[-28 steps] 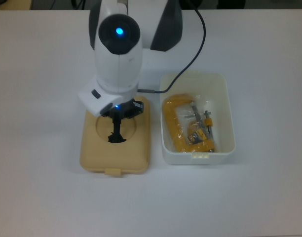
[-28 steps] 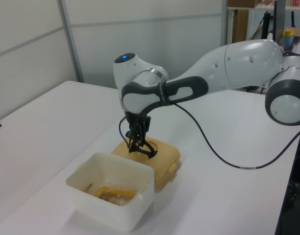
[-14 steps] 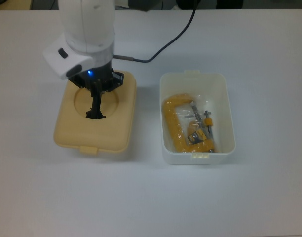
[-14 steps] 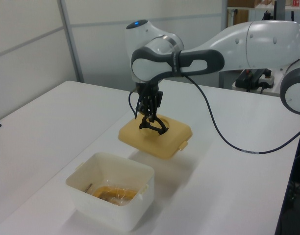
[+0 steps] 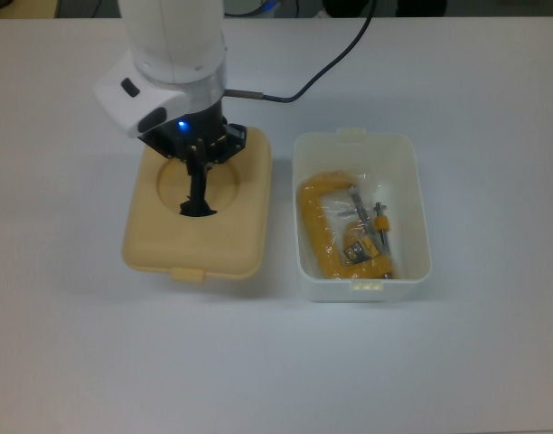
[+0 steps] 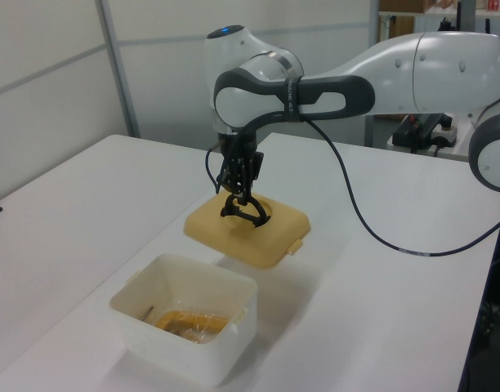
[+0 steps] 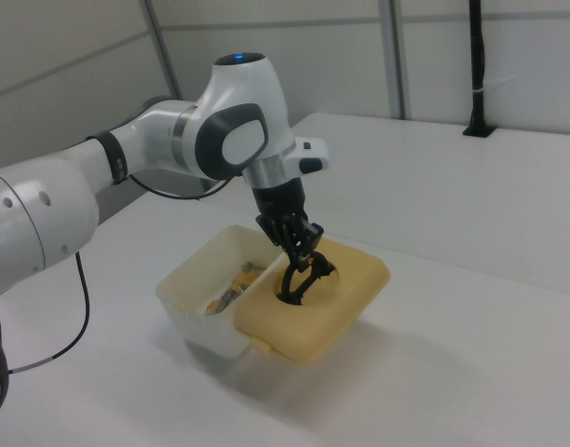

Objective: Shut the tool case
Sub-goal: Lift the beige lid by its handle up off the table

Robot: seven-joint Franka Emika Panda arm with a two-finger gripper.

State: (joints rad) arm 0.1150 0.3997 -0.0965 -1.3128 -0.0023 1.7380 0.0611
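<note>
Nearest in the left view sits the white rectangular plastic tub of the tool case, open-topped, resting on the white table; small tabs at its short edges show in the top view; inside lies a yellow C-shaped clamp w/ metal bits, wrapped in clear plastic film.

Just behind the tub in the left view, and on the top view's left of it, hangs the beige rounded-rectangle plastic lid; it's off the table, shadow visible beneath it in the left view, tilted a bit; not over the tub, its edge near the tub's wall but apart as far as the top view shows; small latch tab on the lid's near edge in the top view.

In the lid's round recess stands a black handle; the black two-finger gripper comes down onto it from above, jaws pinched on the handle, carrying the lid's weight.

Above that, the white Franka arm w/ grey joint bands, blue light on top; a black cable loops from the wrist down across the table; further back, grey wall panels.
</note>
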